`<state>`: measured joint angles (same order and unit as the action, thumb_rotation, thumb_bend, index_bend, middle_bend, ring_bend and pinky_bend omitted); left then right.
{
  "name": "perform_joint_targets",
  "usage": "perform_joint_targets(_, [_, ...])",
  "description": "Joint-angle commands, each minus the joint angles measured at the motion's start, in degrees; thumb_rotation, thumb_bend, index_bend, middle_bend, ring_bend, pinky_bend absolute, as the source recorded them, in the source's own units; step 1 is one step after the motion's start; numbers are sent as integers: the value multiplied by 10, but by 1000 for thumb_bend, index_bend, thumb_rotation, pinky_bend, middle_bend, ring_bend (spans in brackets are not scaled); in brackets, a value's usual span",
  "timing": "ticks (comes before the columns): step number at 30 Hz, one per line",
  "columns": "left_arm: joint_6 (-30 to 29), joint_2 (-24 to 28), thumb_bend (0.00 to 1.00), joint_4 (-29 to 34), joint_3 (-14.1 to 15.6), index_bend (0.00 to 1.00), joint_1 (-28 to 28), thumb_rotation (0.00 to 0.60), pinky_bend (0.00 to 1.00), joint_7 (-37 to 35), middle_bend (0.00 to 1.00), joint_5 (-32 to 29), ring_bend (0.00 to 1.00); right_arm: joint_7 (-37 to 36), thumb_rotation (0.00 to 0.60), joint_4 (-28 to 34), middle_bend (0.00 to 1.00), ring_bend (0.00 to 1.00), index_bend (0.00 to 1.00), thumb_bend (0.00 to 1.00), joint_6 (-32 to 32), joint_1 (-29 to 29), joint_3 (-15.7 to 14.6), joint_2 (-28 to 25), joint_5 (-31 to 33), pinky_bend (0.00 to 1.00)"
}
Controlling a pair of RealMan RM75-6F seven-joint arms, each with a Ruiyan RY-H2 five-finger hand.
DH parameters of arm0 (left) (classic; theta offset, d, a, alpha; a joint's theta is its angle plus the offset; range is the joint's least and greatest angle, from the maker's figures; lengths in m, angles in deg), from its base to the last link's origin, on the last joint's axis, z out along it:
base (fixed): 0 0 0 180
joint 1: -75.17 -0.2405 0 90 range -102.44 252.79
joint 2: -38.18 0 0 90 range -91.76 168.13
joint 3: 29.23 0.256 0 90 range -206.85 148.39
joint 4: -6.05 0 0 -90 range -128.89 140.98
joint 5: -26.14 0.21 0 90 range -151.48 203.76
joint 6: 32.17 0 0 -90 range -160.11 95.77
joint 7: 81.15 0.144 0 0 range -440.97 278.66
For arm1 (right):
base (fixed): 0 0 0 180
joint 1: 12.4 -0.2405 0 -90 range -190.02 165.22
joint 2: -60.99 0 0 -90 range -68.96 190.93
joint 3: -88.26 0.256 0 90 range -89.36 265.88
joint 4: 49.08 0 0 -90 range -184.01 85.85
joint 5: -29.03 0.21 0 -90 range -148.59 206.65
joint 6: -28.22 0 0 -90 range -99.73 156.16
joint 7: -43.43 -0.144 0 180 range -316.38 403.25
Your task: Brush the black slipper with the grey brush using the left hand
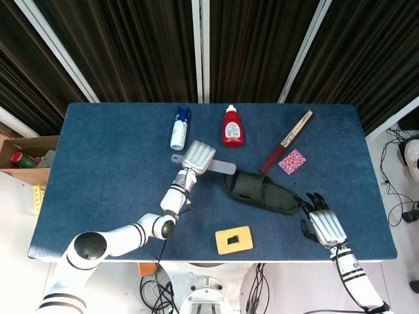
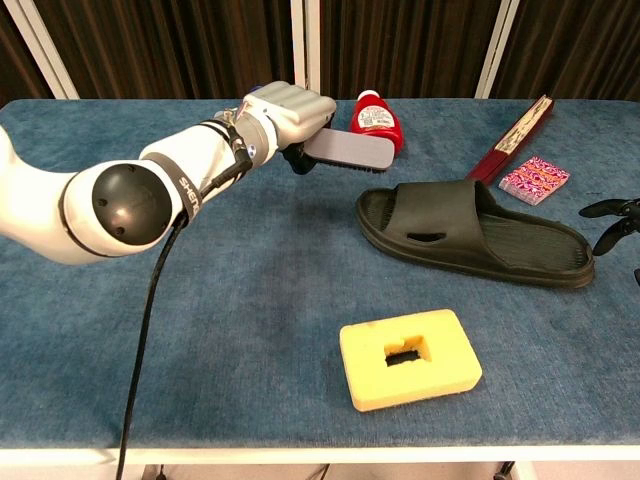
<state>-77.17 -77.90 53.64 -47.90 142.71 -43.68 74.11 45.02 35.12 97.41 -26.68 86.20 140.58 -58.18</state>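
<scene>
Here the left hand [image 2: 283, 112] is wrapped around the handle of the grey brush [image 2: 346, 151], fingers curled over the top, holding it raised off the table with the head pointing toward the black slipper [image 2: 470, 233], from which it is clearly apart. The brush looks light and rigid, so a grip near the handle's middle should steer it well. The slipper lies flat on the blue table [image 1: 118, 176], toe toward the brush; it looks soft, rubbery and light, likely to slide under a stroke. The right hand [image 1: 323, 224] rests with its fingers apart just beside the slipper's heel, holding nothing.
</scene>
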Motion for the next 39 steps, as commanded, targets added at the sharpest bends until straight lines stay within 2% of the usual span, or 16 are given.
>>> perform_joint_targets(1, [7, 23, 689, 52, -23, 1000, -10, 600, 1000, -43, 1000, -7, 1000, 0, 600, -1, 294, 44, 130, 628, -1, 0, 0, 1, 1, 0])
perform_joint_targets(4, [7, 37, 689, 94, -21, 1000, -14, 600, 1000, -66, 1000, 14, 1000, -1, 600, -3, 294, 44, 130, 628, -4, -1, 0, 3, 3, 0])
perform_joint_targets(8, [9, 27, 688, 108, -6, 1000, -8, 600, 1000, -61, 1000, 22, 1000, -1, 600, -5, 294, 44, 130, 629, -3, 0, 0, 5, 5, 0])
perform_joint_targets(24, [20, -33, 687, 10, 27, 1000, 10, 600, 1000, 4, 1000, 6, 1000, -2, 600, -4, 289, 44, 130, 635, -10, -3, 1, 4, 10, 0])
perform_joint_targets(32, [13, -14, 687, -24, 18, 1000, -7, 600, 1000, 32, 1000, -24, 1000, -2, 600, -3, 289, 44, 130, 639, -9, -2, 0, 2, 11, 0])
perform_joint_targets(39, [-3, 22, 687, 16, -2, 1000, -21, 600, 1000, 31, 1000, -40, 1000, -4, 600, -5, 289, 44, 130, 640, -10, -3, 0, 4, 10, 0])
